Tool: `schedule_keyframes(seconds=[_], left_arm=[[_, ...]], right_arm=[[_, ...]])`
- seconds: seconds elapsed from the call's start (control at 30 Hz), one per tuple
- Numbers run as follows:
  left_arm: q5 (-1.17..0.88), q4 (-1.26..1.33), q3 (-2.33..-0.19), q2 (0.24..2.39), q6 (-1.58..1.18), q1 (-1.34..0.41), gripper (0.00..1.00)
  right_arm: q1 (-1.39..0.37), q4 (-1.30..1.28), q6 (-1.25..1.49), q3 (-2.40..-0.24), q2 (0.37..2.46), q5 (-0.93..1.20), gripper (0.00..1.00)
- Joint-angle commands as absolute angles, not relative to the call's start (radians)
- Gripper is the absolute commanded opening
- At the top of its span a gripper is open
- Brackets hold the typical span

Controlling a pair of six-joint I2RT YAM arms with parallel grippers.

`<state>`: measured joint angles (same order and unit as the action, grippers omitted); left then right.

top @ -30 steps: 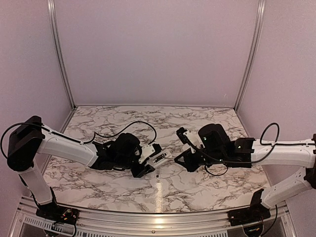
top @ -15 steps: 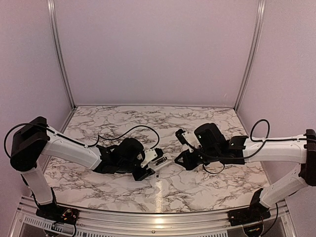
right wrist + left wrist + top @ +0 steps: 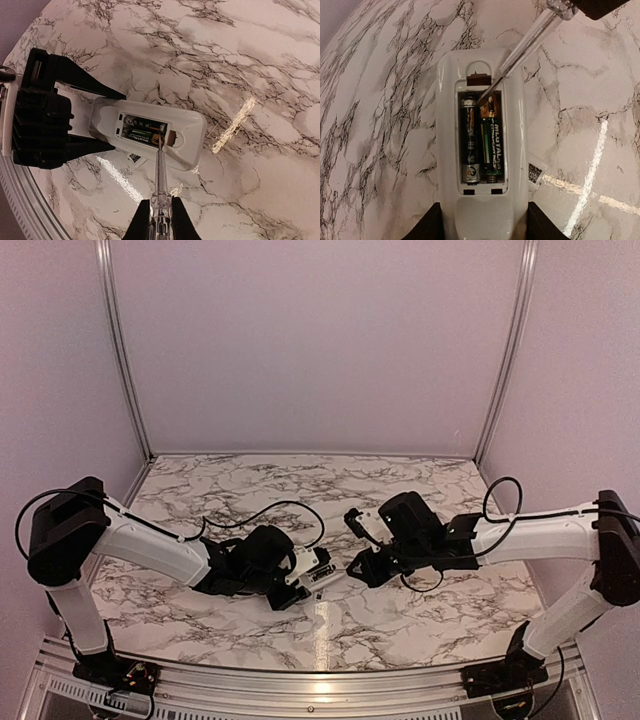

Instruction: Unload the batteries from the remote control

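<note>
The left claw (image 3: 484, 222) clamps one end of the remote control (image 3: 446, 150) (compartment open, facing up) over the marble tabletop (image 3: 380, 100). Both batteries (image 3: 470, 140) lie side by side inside. The right claw (image 3: 156, 220) is closed on a thin rod (image 3: 160, 170), its tip at a battery's end.

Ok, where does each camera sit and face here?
Top external: above, behind the bases, facing down at the table; left arm and right arm show.
Left wrist: looks along its fingers at the remote control.
Right wrist: looks down the grey rod, between its fingers, at the remote control.
Shared: both wrist views show batteries and rod tip.
</note>
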<state>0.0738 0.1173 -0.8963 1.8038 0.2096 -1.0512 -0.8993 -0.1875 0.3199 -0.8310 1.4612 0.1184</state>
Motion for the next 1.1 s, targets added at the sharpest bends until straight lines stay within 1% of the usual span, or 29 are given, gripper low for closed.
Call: schedule_keyframes(seconds=[0.0,0.27,0.43,0.67,0.9,1.07], left_arm=[[0.095,0.187,-0.912,1.801,0.223,-1.058,0.0],[0.121,0.185,-0.917,1.821,0.234,-1.066,0.0],[0.164,0.173,-0.932,1.843,0.233,-1.068,0.0],[0.169,0.17,-0.936,1.852,0.234,-1.068,0.0],[0.156,0.175,-0.933,1.848,0.236,-1.068,0.0],[0.147,0.179,-0.928,1.846,0.239,-1.068,0.0]], right_arm=[[-0.889,-0.313,0.28,-0.881,1.522,0.118,0.0],[-0.89,-0.45,0.223,-0.997,1.634,0.111,0.0],[-0.887,-0.557,0.204,-1.097,1.713,0.069,0.0],[-0.875,-0.647,0.178,-1.221,1.813,0.045,0.0],[-0.871,-0.692,0.157,-1.273,1.862,0.041,0.0],[-0.871,-0.662,0.15,-1.262,1.874,0.051,0.0]])
